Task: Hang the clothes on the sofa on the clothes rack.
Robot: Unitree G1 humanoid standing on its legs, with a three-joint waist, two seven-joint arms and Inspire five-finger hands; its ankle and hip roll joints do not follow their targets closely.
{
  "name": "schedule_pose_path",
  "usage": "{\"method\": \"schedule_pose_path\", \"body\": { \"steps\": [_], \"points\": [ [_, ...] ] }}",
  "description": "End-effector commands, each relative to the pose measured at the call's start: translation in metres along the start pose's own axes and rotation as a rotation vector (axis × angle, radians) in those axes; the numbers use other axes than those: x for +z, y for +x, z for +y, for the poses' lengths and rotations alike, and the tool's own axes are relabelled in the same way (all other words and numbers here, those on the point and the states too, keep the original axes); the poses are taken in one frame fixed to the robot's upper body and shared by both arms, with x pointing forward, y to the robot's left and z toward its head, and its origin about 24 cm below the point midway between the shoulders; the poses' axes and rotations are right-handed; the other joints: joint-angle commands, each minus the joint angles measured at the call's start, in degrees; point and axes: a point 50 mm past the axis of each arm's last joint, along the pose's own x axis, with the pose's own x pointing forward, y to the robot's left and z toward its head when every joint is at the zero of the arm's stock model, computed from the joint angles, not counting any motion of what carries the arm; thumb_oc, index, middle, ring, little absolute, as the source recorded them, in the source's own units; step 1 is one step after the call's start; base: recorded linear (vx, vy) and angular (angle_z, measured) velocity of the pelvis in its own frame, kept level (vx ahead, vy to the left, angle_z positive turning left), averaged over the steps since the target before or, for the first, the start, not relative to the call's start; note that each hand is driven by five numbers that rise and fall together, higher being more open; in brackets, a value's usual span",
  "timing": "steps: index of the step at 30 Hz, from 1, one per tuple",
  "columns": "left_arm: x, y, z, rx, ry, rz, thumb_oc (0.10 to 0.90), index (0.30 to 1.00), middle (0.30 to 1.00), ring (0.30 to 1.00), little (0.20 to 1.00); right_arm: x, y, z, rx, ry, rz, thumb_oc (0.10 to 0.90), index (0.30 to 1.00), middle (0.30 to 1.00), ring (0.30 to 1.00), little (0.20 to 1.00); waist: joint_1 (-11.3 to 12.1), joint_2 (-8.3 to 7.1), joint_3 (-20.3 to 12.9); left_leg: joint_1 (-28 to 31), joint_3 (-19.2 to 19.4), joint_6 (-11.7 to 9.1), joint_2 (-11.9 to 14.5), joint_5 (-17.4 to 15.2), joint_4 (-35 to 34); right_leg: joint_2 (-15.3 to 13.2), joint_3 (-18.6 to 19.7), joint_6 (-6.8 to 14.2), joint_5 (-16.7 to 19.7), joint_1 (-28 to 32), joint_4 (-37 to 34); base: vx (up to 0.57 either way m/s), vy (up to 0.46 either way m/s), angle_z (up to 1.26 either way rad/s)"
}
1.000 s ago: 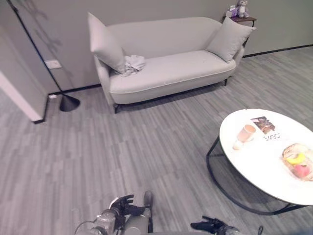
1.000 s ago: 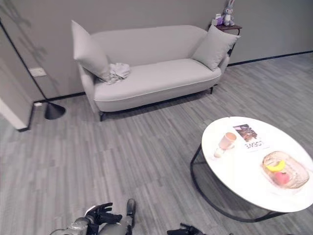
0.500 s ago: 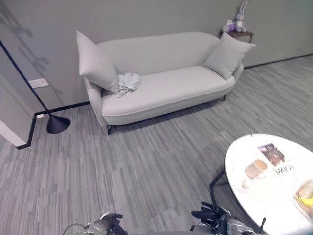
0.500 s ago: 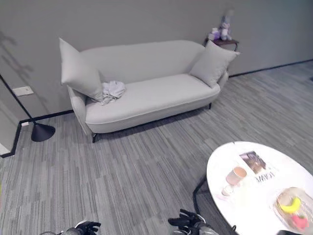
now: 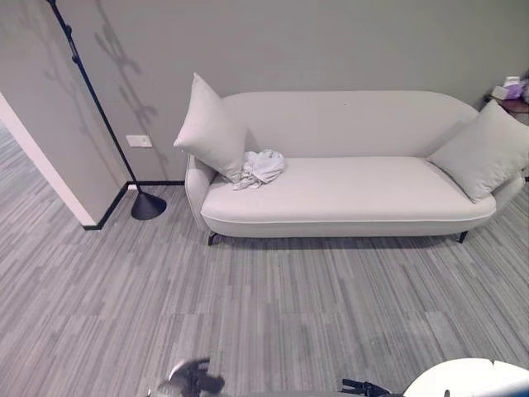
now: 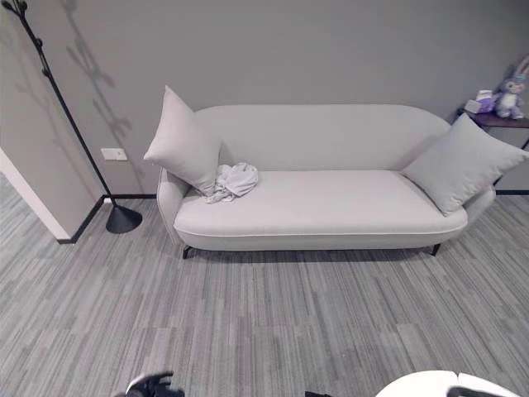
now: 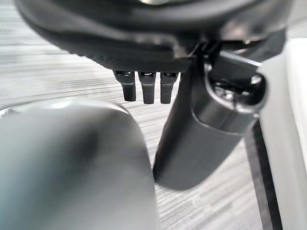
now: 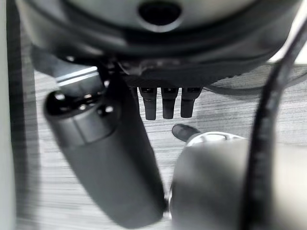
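the view has swung since a moment ago: the sofa (image 6: 322, 198) now sits square in front of you, and the round counter (image 5: 467, 379) has slid down to a sliver at the low right edge. the things did not move, your head did. that means you are now lined up to walk to the sofa.

the clothes (image 6: 232, 179) are a small white crumpled heap on the sofa seat, at its left end, touching the left pillow (image 6: 182, 151). another pillow (image 6: 456, 165) leans at the right end. the rack (image 5: 99, 112) is the thin black pole with a round foot, standing on the floor by the wall, just left of the sofa. nothing hangs on it that you can see.

your left hand (image 7: 146, 88) is low at your side and holds nothing, its fingers hanging loose and straight. your right hand (image 8: 164, 103) is the same, fingers relaxed and empty. both are well apart from the clothes.

so the job has hardly begun. i think your next step is to walk closer to the left end of the sofa, then reach for the heap. it looks soft and floppy, so grab a good bunch of it.
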Motion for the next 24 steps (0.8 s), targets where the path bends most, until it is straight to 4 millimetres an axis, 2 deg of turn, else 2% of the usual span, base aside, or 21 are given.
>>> {"method": "schedule_pose_path", "body": {
  "steps": [1, 2, 3, 4, 5, 6, 7, 8, 9, 10, 11, 14, 15, 16, 18, 19, 21, 22, 23, 24],
  "points": [
    [-0.014, -0.002, -0.029, -0.094, 0.124, 0.079, 0.8, 0.9, 0.9, 0.9, 0.9, 0.039, -0.001, -0.006, -0.028, -0.17, -0.075, 0.8, 0.9, 0.9, 0.9, 0.9, 2.44, 1.09, 4.96, 0.16, 2.5, 1.12, -6.88, -3.86, -19.56, -4.78, 1.19, 6.89, -2.97, 4.81, -0.8, 0.25, 0.02, 0.32],
    [-0.015, -0.002, -0.028, -0.094, 0.123, 0.08, 0.8, 0.9, 0.9, 0.9, 0.9, 0.039, -0.001, -0.006, -0.028, -0.171, -0.075, 0.8, 0.9, 0.9, 0.9, 0.9, 2.34, 0.89, 4.9, 0.35, 2.61, 1.3, -7.22, -3.81, -19.97, -5.06, 1.11, 7.01, -3.0, 4.83, -0.8, 0.38, 0.044, 0.3],
    [-0.013, -0.001, -0.029, -0.098, 0.116, 0.073, 0.8, 0.9, 0.9, 0.9, 0.9, 0.04, -0.001, -0.002, -0.014, -0.199, -0.08, 0.8, 0.9, 0.9, 0.9, 0.9, 2.72, 1.05, 4.6, -1.07, 4.52, 1.66, -8.2, -3.85, -26.42, -4.87, 0.44, 7.47, -3.82, 5.95, -0.8, 0.25, 0.078, 0.16],
    [-0.013, -0.001, -0.03, -0.1, 0.115, 0.074, 0.8, 0.9, 0.9, 0.9, 0.9, 0.037, 0.0, 0.0, -0.008, -0.224, -0.073, 0.8, 0.9, 0.9, 0.9, 0.9, 2.94, 0.94, 3.98, -0.92, 6.42, 1.99, -9.64, -2.58, -32.88, -5.05, -0.29, 7.93, -4.56, 7.0, -0.8, 0.44, 0.119, 0.28],
    [-0.015, -0.002, -0.03, -0.101, 0.113, 0.08, 0.8, 0.9, 0.9, 0.9, 0.9, 0.033, 0.0, 0.004, 0.004, -0.261, -0.059, 0.8, 0.9, 0.9, 0.9, 0.9, 3.68, 1.73, 3.44, -2.08, 8.02, 1.49, -10.83, 0.62, -40.33, -3.88, -0.79, 8.24, -5.74, 8.7, -0.8, 0.66, 0.152, 0.55],
    [-0.016, -0.002, -0.028, -0.101, 0.085, 0.084, 0.8, 0.9, 0.9, 0.9, 0.9, 0.025, 0.002, 0.013, 0.043, -0.349, -0.036, 0.8, 0.9, 0.9, 0.9, 0.9, 6.22, 1.76, 3.23, -4.3, 6.53, 1.44, -13.24, 5.36, -53.11, -3.08, -1.12, 8.41, -7.8, 12.05, -0.8, 0.54, 0.11, 0.57],
    [-0.017, -0.002, -0.028, -0.101, 0.085, 0.085, 0.8, 0.9, 0.9, 0.9, 0.9, 0.025, 0.002, 0.014, 0.043, -0.349, -0.036, 0.8, 0.9, 0.9, 0.9, 0.9, 6.1, 1.65, 3.24, -3.92, 6.49, 1.48, -13.5, 5.76, -53.85, -3.16, -1.24, 8.44, -7.89, 12.16, -0.8, 0.48, 0.074, 0.7],
    [-0.018, -0.002, -0.026, -0.094, 0.069, 0.088, 0.8, 0.9, 0.9, 0.9, 0.9, 0.024, 0.002, 0.017, 0.052, -0.375, -0.035, 0.8, 0.9, 0.9, 0.9, 0.9, 7.01, 1.35, 3.29, -6.04, 4.84, 1.42, -13.71, 5.6, -54.77, -3.13, -1.19, 8.39, -8.27, 13.13, -0.8, 0.3, 0.004, 0.52],
    [-0.022, -0.003, -0.022, -0.076, 0.023, 0.101, 0.8, 0.9, 0.9, 0.9, 0.9, 0.024, 0.002, 0.021, 0.058, -0.42, -0.038, 0.8, 0.9, 0.9, 0.9, 0.9, 8.85, 0.71, 3.47, -8.46, 2.09, 1.24, -14.34, 5.97, -55.32, -2.98, -0.8, 8.09, -9.06, 14.53, -0.8, 0.43, 0.035, 0.28],
    [-0.028, -0.004, -0.019, -0.063, -0.028, 0.123, 0.8, 0.9, 0.9, 0.9, 0.9, 0.023, 0.003, 0.025, 0.068, -0.455, -0.035, 0.8, 0.9, 0.9, 0.9, 0.9, 10.39, 0.86, 3.34, -9.57, 0.89, 1.23, -13.77, 8.03, -55.49, -2.46, -0.47, 8.07, -9.12, 15.64, -0.8, 0.44, 0.038, -0.13],
    [-0.036, -0.006, -0.017, -0.05, -0.067, 0.145, 0.8, 0.9, 0.9, 0.9, 0.9, 0.021, 0.003, 0.027, 0.078, -0.47, -0.032, 0.8, 0.9, 0.9, 0.9, 0.9, 10.98, 0.79, 3.3, -9.49, 0.54, 0.99, -13.37, 9.43, -54.94, -2.35, 0.26, 8.03, -9.61, 16.88, -0.8, 0.47, 0.082, -0.37],
    [-0.066, -0.015, -0.01, -0.003, -0.158, 0.245, 0.8, 0.9, 0.9, 0.9, 0.9, 0.005, 0.003, 0.033, 0.105, -0.438, 0.005, 0.8, 0.9, 0.9, 0.9, 0.9, 11.93, -0.29, 1.3, -6.7, 2.43, 2.13, -13.21, 12.63, -53.22, -2.77, 1.08, 8.7, -10.74, 19.28, 1.04, 0.51, 0.135, -0.34],
    [-0.072, -0.017, -0.009, 0.001, -0.173, 0.263, 0.8, 0.9, 0.9, 0.9, 0.9, -0.001, 0.003, 0.032, 0.101, -0.412, 0.02, 0.8, 0.9, 0.9, 0.9, 0.9, 11.96, -1.17, 0.22, -5.97, 2.8, 2.82, -14.19, 12.38, -52.92, -4.16, 0.82, 9.51, -9.02, 18.96, 3.14, 0.55, 0.26, 0.0],
    [-0.078, -0.02, -0.007, 0.011, -0.184, 0.281, 0.8, 0.9, 0.9, 0.9, 0.9, -0.007, 0.003, 0.03, 0.096, -0.372, 0.035, 0.8, 0.9, 0.9, 0.9, 0.9, 11.62, -2.19, -0.89, -4.45, 3.49, 3.81, -15.72, 11.51, -53.29, -6.39, 0.3, 11.03, -5.63, 18.18, 7.02, 0.52, 0.308, 0.15],
    [-0.082, -0.021, -0.006, 0.007, -0.127, 0.29, 0.8, 0.9, 0.9, 0.9, 0.9, -0.012, 0.002, 0.028, 0.09, -0.324, 0.042, 0.8, 0.9, 0.9, 0.9, 0.9, 10.11, -2.46, -1.97, 0.26, 4.86, 5.55, -17.71, 9.0, -54.76, -10.41, 0.34, 12.92, 0.06, 15.66, 15.25, 0.5, 0.384, 0.02],
    [-0.074, -0.018, -0.006, 0.002, -0.008, 0.257, 0.8, 0.9, 0.9, 0.9, 0.9, -0.007, 0.002, 0.023, 0.063, -0.317, 0.02, 0.8, 0.9, 0.9, 0.9, 0.9, 8.43, -2.25, -2.01, 3.97, 5.66, 7.54, -20.21, 5.85, -55.5, -14.32, -0.9, 15.09, 8.27, 13.59, 23.81, 0.38, 0.333, -0.01],
    [-0.074, -0.018, -0.006, 0.002, -0.008, 0.257, 0.8, 0.9, 0.9, 0.9, 0.9, -0.007, 0.002, 0.023, 0.062, -0.317, 0.02, 0.8, 0.9, 0.9, 0.9, 0.9, 8.48, -2.31, -1.96, 4.02, 5.73, 7.59, -20.32, 5.8, -55.5, -14.46, -0.83, 15.18, 8.23, 13.58, 23.93, 0.23, 0.224, 0.01],
    [-0.061, -0.014, -0.008, -0.009, 0.086, 0.207, 0.8, 0.9, 0.9, 0.9, 0.9, 0.001, 0.002, 0.017, 0.019, -0.337, -0.009, 0.8, 0.9, 0.9, 0.9, 0.9, 6.67, -1.32, -1.32, 7.46, 5.32, 9.24, -21.85, 2.71, -55.5, -18.13, -2.79, 16.4, 14.16, 11.33, 31.81, 0.46, 0.387, -0.07],
    [-0.044, -0.009, -0.007, -0.004, 0.126, 0.148, 0.8, 0.9, 0.9, 0.9, 0.9, 0.018, 0.001, 0.011, -0.029, -0.366, -0.063, 0.8, 0.9, 0.9, 0.9, 0.9, 4.28, 0.02, 0.36, 11.3, 3.87, 9.9, -22.08, -1.12, -55.5, -20.95, -4.04, 17.23, 13.48, 6.66, 40.71, 0.45, 0.386, -0.03],
    [-0.043, -0.008, -0.007, -0.004, 0.126, 0.147, 0.8, 0.9, 0.9, 0.9, 0.9, 0.018, 0.001, 0.011, -0.03, -0.366, -0.064, 0.8, 0.9, 0.9, 0.9, 0.9, 4.29, -0.12, 0.49, 11.29, 3.89, 9.97, -22.3, -1.2, -55.5, -21.3, -3.91, 17.25, 13.12, 6.42, 41.31, 0.26, 0.176, 0.35]
  ]
}}
